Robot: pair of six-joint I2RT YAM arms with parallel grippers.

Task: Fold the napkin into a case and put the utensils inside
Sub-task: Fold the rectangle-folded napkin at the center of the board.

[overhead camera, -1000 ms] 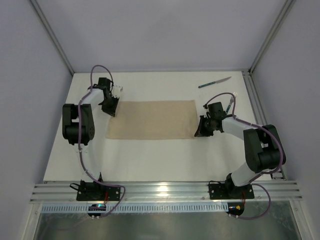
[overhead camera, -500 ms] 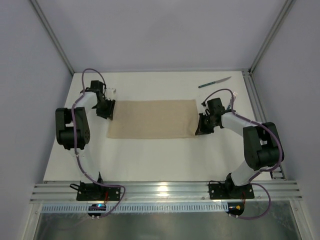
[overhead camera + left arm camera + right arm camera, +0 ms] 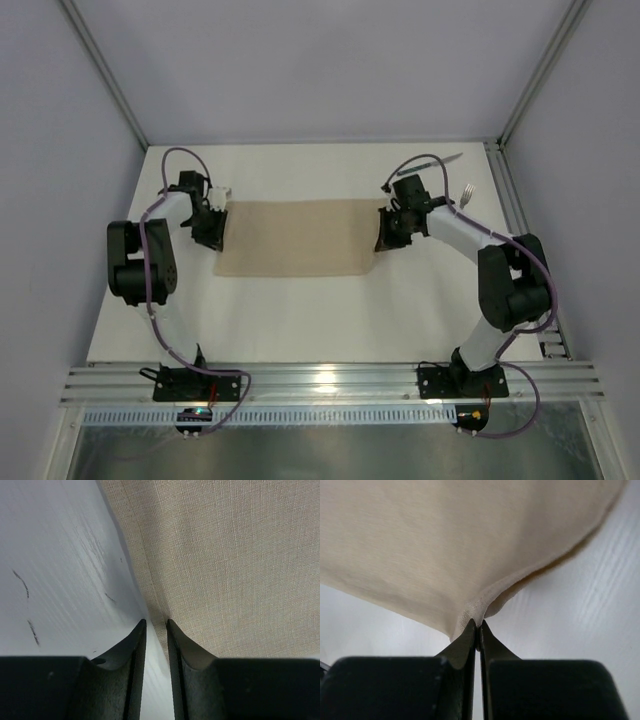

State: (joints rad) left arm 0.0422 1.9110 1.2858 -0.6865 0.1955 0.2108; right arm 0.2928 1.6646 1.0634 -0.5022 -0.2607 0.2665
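Observation:
The beige-tan napkin (image 3: 295, 235) lies flat mid-table as a wide rectangle. My left gripper (image 3: 213, 232) is at its left edge. In the left wrist view (image 3: 156, 622) the jaws stand a little apart, with the napkin's (image 3: 230, 555) hem between the tips and white table showing in the gap. My right gripper (image 3: 383, 235) is shut on the right edge. In the right wrist view (image 3: 479, 622) it pinches a lifted peak of napkin (image 3: 445, 540). The knife (image 3: 449, 158) lies at the far right, partly behind the right arm's cable. The fork's tines (image 3: 467, 189) show beside the right arm.
An aluminium frame rail (image 3: 505, 190) runs along the table's right side close to the fork. The white table edge (image 3: 320, 365) and the mounting rail with both arm bases lie at the near side. Grey walls enclose the back and sides.
My right gripper has moved left and toward the back, drawing the napkin's right edge with it. My left gripper has stayed at the napkin's left edge.

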